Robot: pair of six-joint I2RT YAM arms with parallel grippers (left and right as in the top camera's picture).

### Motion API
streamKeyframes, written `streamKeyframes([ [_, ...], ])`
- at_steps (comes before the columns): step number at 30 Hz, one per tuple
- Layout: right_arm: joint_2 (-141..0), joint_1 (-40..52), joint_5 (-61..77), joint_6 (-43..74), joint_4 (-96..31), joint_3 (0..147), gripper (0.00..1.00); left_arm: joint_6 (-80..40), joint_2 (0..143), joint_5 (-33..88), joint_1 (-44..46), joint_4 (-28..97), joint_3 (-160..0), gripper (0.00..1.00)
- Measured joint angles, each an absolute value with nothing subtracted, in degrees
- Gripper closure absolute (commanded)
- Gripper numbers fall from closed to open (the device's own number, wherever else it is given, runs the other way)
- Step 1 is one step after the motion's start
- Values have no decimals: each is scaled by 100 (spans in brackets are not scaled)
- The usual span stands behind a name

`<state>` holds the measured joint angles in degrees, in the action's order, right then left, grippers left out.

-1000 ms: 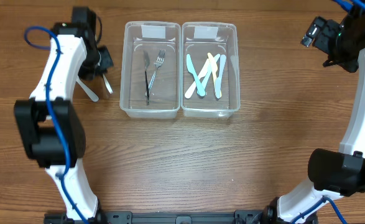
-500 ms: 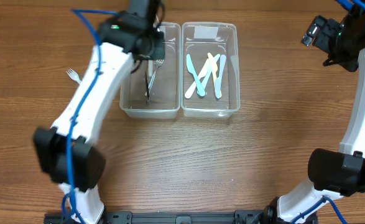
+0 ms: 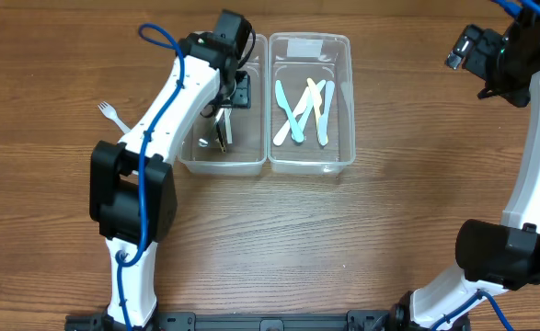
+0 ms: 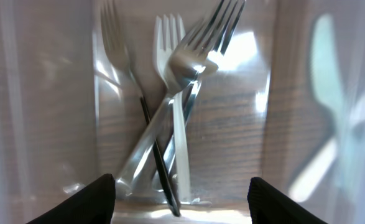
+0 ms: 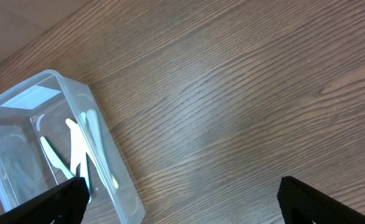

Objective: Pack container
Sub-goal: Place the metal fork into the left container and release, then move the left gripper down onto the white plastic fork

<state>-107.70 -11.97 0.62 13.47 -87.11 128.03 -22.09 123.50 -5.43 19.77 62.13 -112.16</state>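
Now, low in the left wrist view, the left end effector hangs spread and empty over crossed forks lying inside the left container. Farther off, the right end effector hovers spread wide, empty, over the surface.

No readable text, labels or numbers (any view)

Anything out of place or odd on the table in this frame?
One thing: a small white fork lies alone on the table, left of the left container and apart from it. All other cutlery sits inside the left container or the right container. Nothing looks spilled or damaged.
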Motion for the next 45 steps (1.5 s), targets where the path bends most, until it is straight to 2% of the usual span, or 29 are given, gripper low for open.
streamKeyframes([
  [5,-10770,-1197,62,1350,-8713,12803,0,-2215,11920,-591,1752,6785,-11786,28],
  [9,-10770,-1197,62,1350,-8722,12803,0,-2447,11474,-893,1354,7360,-11955,18],
  [15,-10770,-1197,62,1352,-8764,12803,0,-3288,11546,-976,421,7491,-11754,17],
  [23,-10770,-1197,60,1350,-8768,12803,0,-4147,12239,-668,-414,6888,-10818,27],
  [29,-10770,-1197,60,1350,-8814,12803,0,-4257,12910,-530,-530,6829,-10720,30],
  [35,-10770,-1197,60,1347,-8884,12803,0,-4313,13327,-515,-580,6794,-10718,39],
  [37,-10770,-1197,62,1350,-8892,12803,0,-4309,13373,-497,-602,6731,-10718,45],
  [38,-10770,-1197,62,1347,-8903,12803,0,-4309,13373,-493,-607,6702,-10718,51],
  [43,-10770,-1197,60,1350,-8917,12803,0,-4233,13375,-491,-611,6604,-10718,94],
  [45,-10770,-1197,62,1350,-8910,12803,0,-4193,13375,-495,-611,6591,-10718,96],
])
